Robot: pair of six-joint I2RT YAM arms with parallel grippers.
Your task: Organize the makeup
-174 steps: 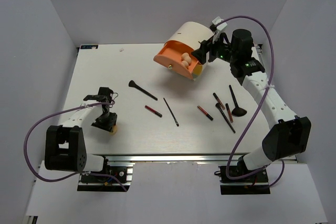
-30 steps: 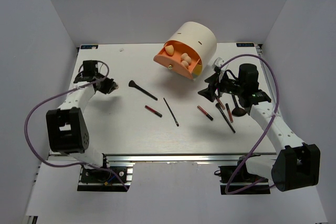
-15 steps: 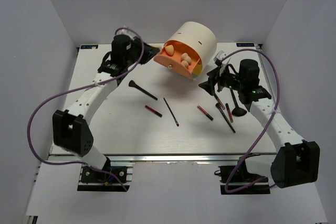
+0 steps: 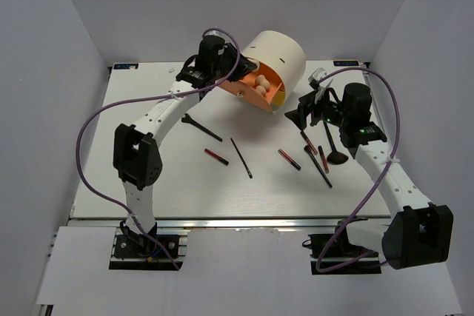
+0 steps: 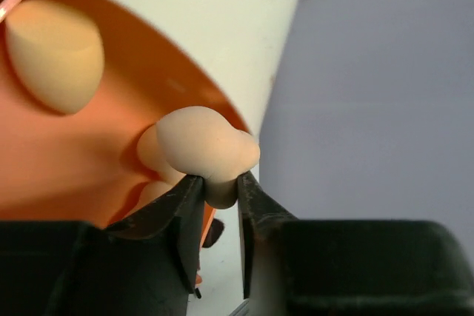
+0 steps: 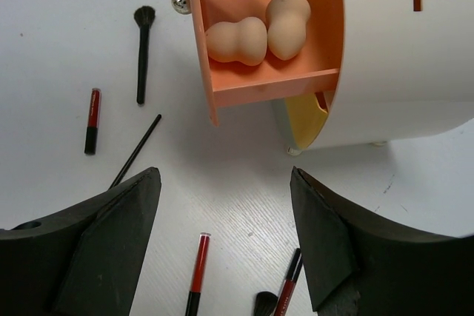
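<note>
My left gripper is shut on a beige egg-shaped sponge and holds it at the mouth of the open orange drawer of the cream case. Other sponges lie in that drawer. My right gripper is open and empty, hovering above the table right of the case. On the table lie a black brush, a slim black stick, red-and-black sticks and more brushes and sticks.
The case leans with its drawer facing the front left. A yellow drawer front shows under the orange one. White walls close in the table on the left, back and right.
My left arm has swung from the table's left side up to the orange drawer, carrying the sponge. My right gripper has moved forward and down, away from the case.
</note>
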